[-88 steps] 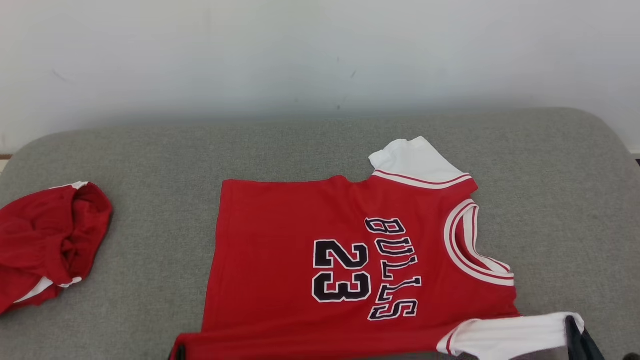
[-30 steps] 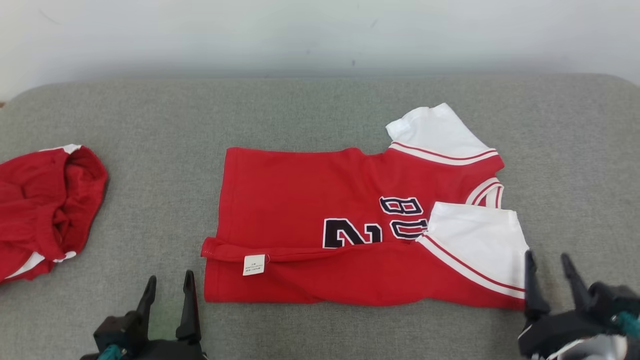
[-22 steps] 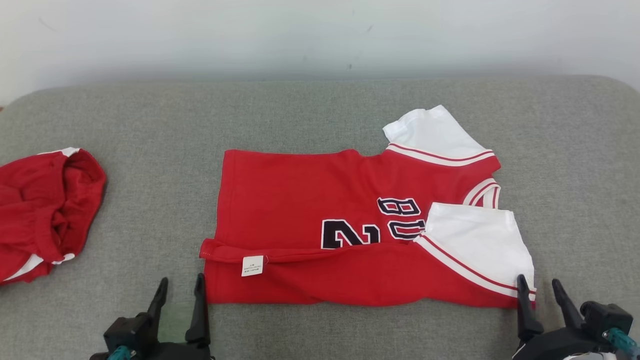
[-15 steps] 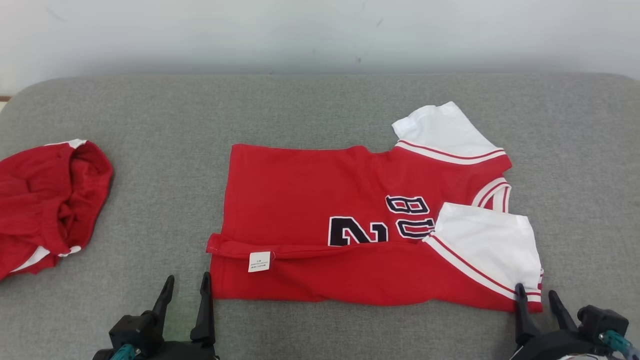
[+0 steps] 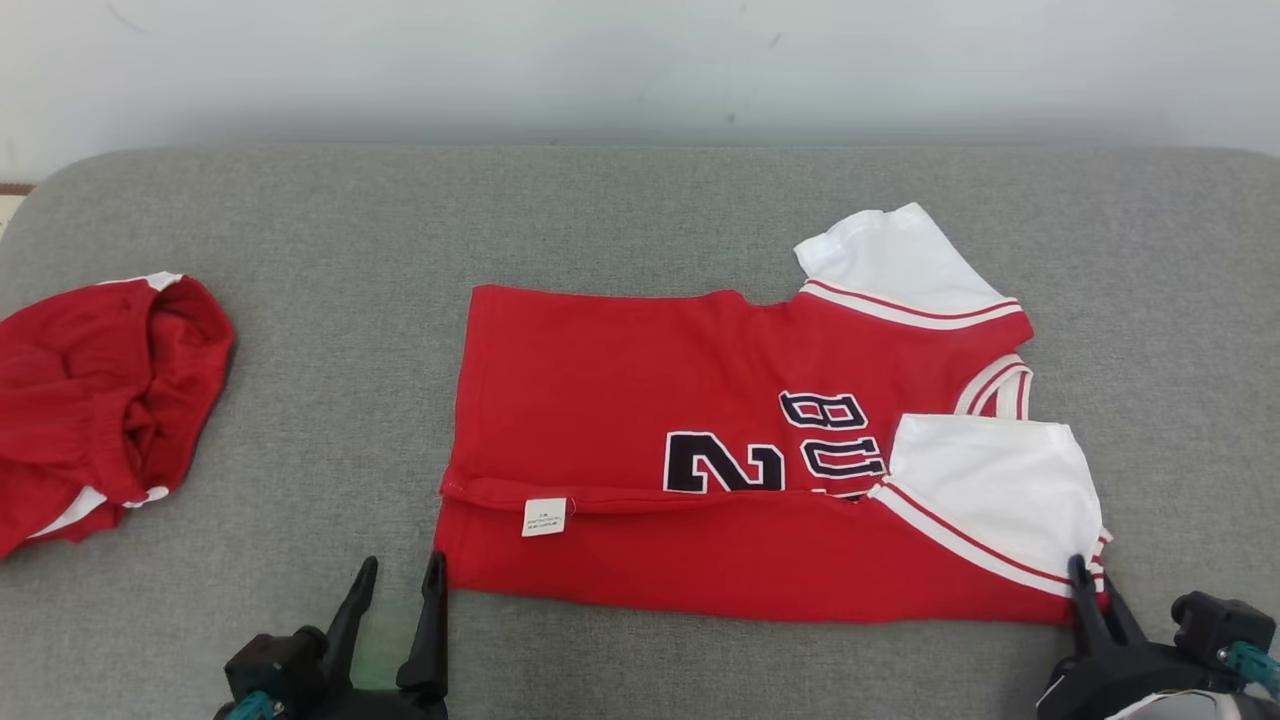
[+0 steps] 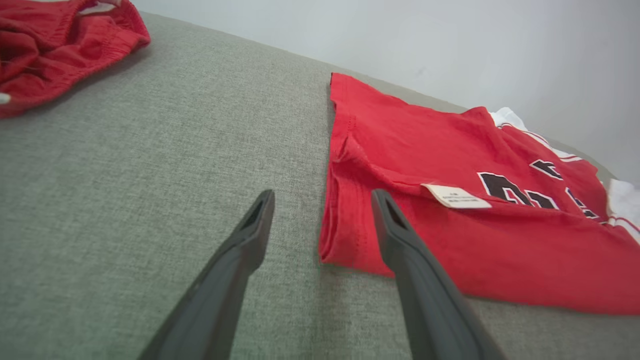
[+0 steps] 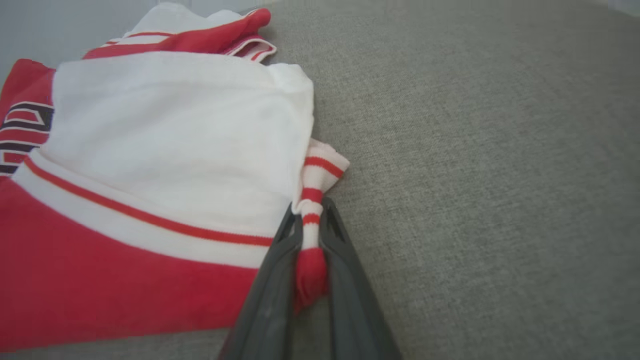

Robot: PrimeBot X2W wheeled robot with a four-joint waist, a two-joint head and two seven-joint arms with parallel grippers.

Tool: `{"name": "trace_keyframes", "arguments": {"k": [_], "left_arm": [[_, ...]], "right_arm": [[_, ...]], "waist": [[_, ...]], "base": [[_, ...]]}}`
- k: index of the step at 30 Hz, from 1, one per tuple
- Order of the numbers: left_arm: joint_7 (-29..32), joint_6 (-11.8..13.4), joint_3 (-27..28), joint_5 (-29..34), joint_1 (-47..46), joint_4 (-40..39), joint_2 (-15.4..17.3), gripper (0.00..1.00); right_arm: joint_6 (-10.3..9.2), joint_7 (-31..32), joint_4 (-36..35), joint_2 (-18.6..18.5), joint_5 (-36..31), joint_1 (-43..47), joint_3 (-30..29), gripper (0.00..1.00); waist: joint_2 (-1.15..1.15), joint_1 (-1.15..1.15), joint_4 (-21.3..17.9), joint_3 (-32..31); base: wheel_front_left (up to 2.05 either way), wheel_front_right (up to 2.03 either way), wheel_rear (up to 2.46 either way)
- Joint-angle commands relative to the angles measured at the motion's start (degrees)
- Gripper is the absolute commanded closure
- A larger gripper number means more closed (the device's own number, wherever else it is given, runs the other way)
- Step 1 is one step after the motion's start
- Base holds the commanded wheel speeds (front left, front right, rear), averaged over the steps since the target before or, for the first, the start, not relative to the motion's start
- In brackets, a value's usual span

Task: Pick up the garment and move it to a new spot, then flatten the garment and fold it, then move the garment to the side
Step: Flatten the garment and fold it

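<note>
Red jersey with white sleeves [image 5: 700, 400] lies half-folded, mid grey fabric cushion [image 5: 640, 210]. I see the right gripper [image 7: 310, 220] pinched tight on the striped rib at its near sleeve corner. Left gripper [image 6: 322, 200] has its jaws wide apart at the near hem corner. Crumpled red garment [image 5: 100, 400] sits far left, well apart.

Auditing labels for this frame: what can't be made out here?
- Red-and-white basketball jersey: head view, its folded-over edge and white sleeve cover part of the black print.
- Small white care label: text too small, head and left wrist views.
- Crumpled red garment: cut off by the head view's left edge.
</note>
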Motion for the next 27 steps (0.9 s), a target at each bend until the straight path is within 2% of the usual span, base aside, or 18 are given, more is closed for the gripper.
{"name": "trace_keyframes", "arguments": {"k": [1, 6, 15, 16, 17, 18, 19, 20, 27], "left_arm": [[-0.1, -0.91, -0.62, -1.38, -0.36, 1.18, 0.09, 0.0], [-0.11, -2.63, -2.35, -5.6, -1.68, 4.34, 0.1, 0.0], [-0.1, -2.85, -2.76, -6.96, -3.72, 5.54, 0.1, 0.0], [-0.1, -2.93, -3.03, -7.07, -3.83, 5.73, 0.1, 0.09], [-0.1, -3.3, -3.27, -7.23, -3.9, 5.83, 0.11, 0.45], [-0.1, -3.48, -3.53, -7.17, -3.97, 5.9, 0.13, 0.62], [-0.1, -3.76, -3.69, -7.2, -3.96, 6.03, 0.11, 0.85], [-0.1, -3.92, -3.79, -7.24, -3.93, 6.17, 0.11, 1.0], [-0.1, -3.44, -2.34, -6.53, -2.44, 6.41, 0.11, 1.0]], "right_arm": [[-0.11, 0.08, -0.84, -0.88, -0.31, 0.74, -0.2, 1.0], [-0.11, 0.07, -2.28, -1.42, -0.44, 0.33, 0.39, 1.0], [-0.11, 0.06, -3.42, -1.04, -0.46, -1.09, 2.07, 1.0], [-0.1, 0.07, -3.52, -1.02, -0.36, -1.16, 2.2, 1.0], [-0.1, 0.07, -3.57, -1.02, -0.26, -1.19, 2.31, 1.0], [-0.1, 0.06, -3.62, -1.02, -0.2, -1.18, 2.39, 1.0], [-0.1, 0.06, -3.68, -1.03, -0.11, -1.14, 2.43, 1.0], [-0.11, 0.07, -3.71, -1.04, -0.1, -1.15, 2.45, 1.0], [-0.11, 0.06, -3.4, -0.79, -0.56, -0.3, 2.03, 1.0]], "waist": [[0.0, 0.0, -0.51, -0.12], [0.0, 0.0, -1.56, 0.25], [0.0, 0.0, -2.82, 1.6], [0.0, 0.0, -2.94, 1.67], [0.0, 0.0, -3.04, 1.7], [0.0, 0.0, -3.13, 1.67], [0.0, 0.0, -3.19, 1.66], [0.0, 0.0, -3.22, 1.63], [0.0, 0.0, -2.81, 0.4]], "base": [[0.0, 0.0, 0.0], [0.0, 0.0, 0.0], [0.0, 0.0, 0.0], [0.0, 0.0, 0.0], [0.0, 0.0, 0.0], [0.0, 0.0, 0.0], [0.0, 0.0, 0.0], [0.0, 0.0, 0.0], [0.0, 0.0, 0.0]]}}
